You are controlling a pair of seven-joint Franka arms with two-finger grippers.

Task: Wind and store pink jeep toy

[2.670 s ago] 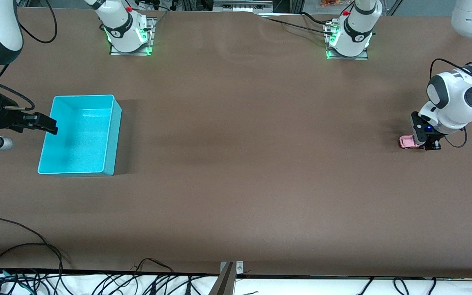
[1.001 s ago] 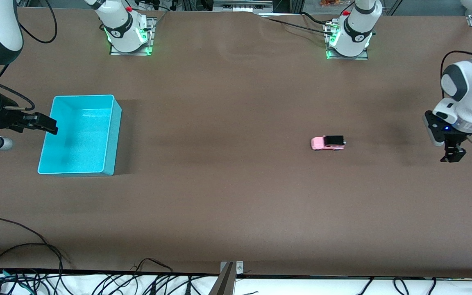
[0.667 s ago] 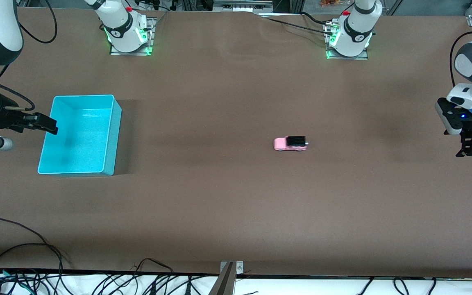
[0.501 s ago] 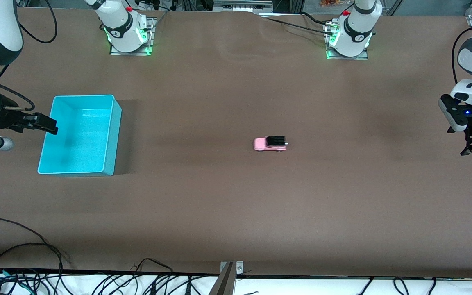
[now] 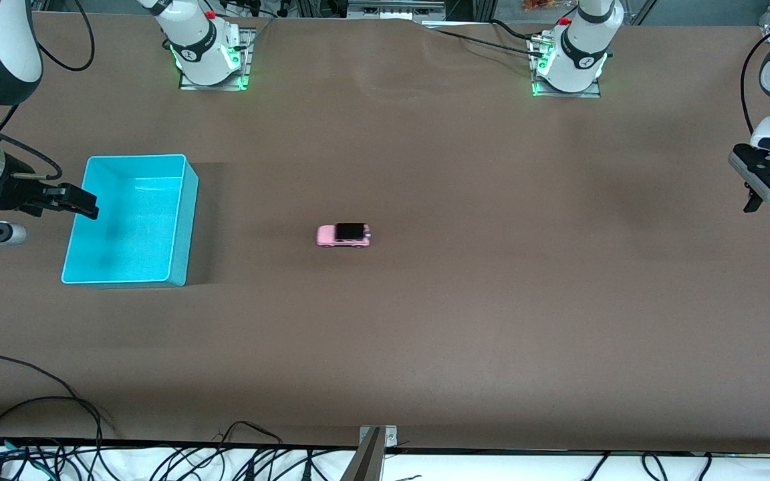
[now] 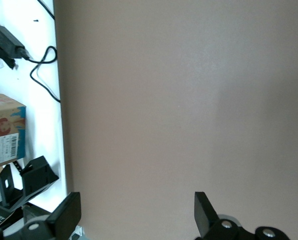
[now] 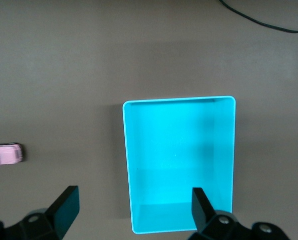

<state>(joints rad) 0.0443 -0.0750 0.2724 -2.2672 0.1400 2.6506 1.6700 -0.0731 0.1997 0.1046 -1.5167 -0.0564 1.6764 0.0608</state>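
Front view: one cyan bin (image 5: 130, 220) at the right arm's end, one pink jeep toy (image 5: 343, 235) loose on the table mid-way, apart from it. It looks light, rigid, prone to roll; grip its flat sides. Right gripper (image 7: 131, 212) over the bin, fingers apart; left gripper (image 6: 136, 217) spread, waiting over bare table.

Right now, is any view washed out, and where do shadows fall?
Left wrist view: the strip past the table's edge is blown out white. Front view: even light; the cyan bin casts a soft shadow toward the pink jeep toy. Right wrist view: a dark shadow band on the table along the bin's left side.
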